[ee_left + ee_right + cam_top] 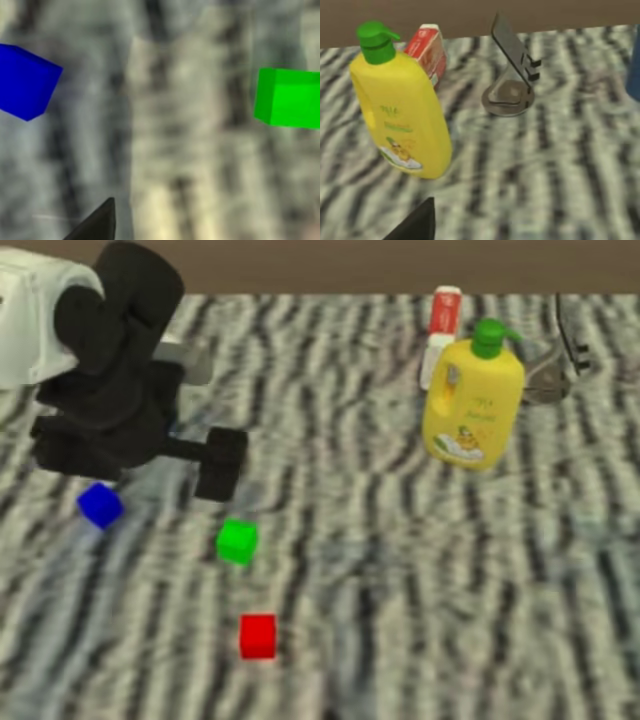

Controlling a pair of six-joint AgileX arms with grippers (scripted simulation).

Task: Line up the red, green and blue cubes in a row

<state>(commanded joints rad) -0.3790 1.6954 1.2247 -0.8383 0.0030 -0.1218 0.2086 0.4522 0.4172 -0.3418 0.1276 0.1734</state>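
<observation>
The blue cube (100, 505) sits on the striped cloth just below my left gripper (100, 455), which hovers over the table's left side. The green cube (237, 541) lies to its right and a little nearer the front. The red cube (258, 636) rests nearer the front still, apart from both. In the left wrist view the blue cube (25, 82) and green cube (287, 97) lie far apart, with bare cloth between them. One dark fingertip (102, 222) shows there and nothing is held. My right arm is outside the top view; its fingertip (420, 222) hangs over bare cloth.
A yellow pump bottle (472, 405) stands at the back right, with a red and white carton (442, 325) behind it and a metal phone stand (555, 365) to its right. The black dumbbell-shaped thing (215, 465) is my left gripper.
</observation>
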